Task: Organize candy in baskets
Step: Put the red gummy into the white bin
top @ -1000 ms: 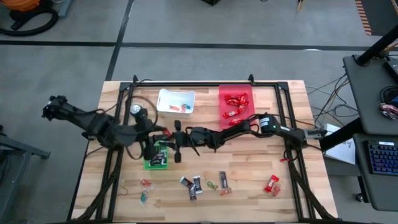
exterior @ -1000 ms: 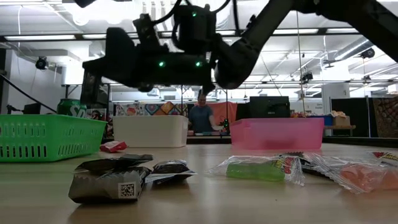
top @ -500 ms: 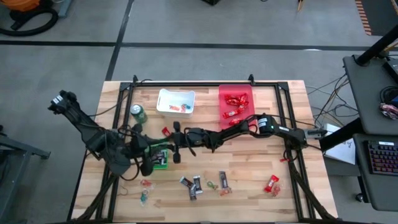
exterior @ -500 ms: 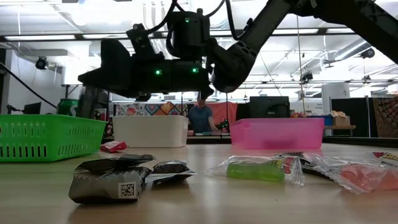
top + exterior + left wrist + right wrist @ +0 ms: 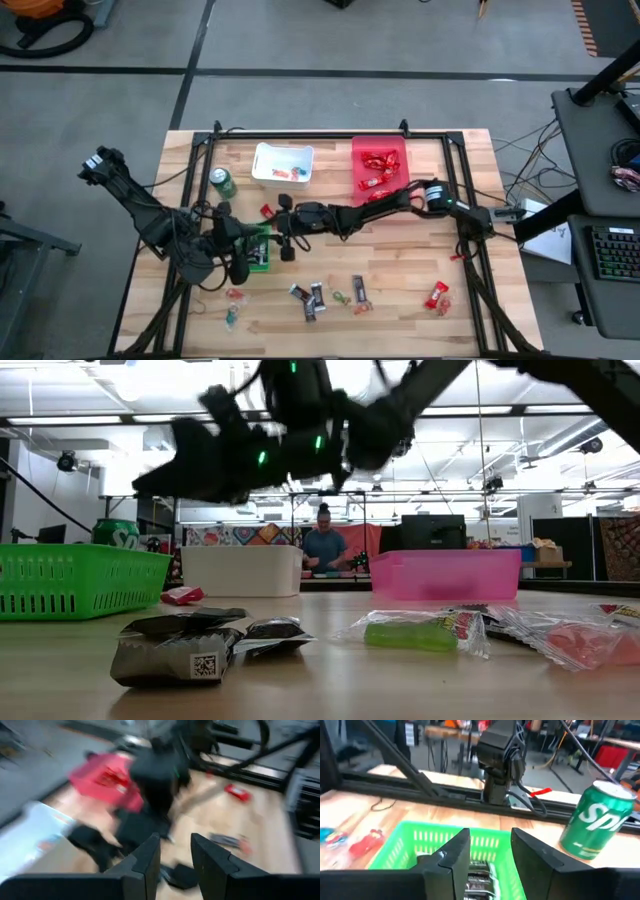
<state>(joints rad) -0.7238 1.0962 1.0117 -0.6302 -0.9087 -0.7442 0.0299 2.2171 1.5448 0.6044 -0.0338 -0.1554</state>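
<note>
Right gripper (image 5: 487,857) of mine hangs over the green basket (image 5: 254,250), fingers apart with nothing between them; through the gap I see dark and silver mini bars (image 5: 479,876) lying in the basket. My left gripper (image 5: 175,857) hangs high above that basket, fingers apart with a narrow gap and nothing held.

Nearest me along the table's front edge lies loose candy: a dark mini bar with a printed code square (image 5: 175,647), a green clear-wrapped piece (image 5: 415,632) and an orange piece (image 5: 585,640). From above I count more there: small pieces toward the front-left corner (image 5: 234,296), four dark bars (image 5: 309,297) in the middle, and red-wrapped ones (image 5: 437,297) toward the front-right corner.

One red sweet (image 5: 266,211) lies behind the green basket, with a green drink can (image 5: 221,182) near the left edge. Farther back, the white basket (image 5: 282,163) holds a few small coloured pieces, and the red basket (image 5: 379,164) holds red-wrapped bars. Beyond the table (image 5: 400,250) a person (image 5: 324,548) stands in the room.
</note>
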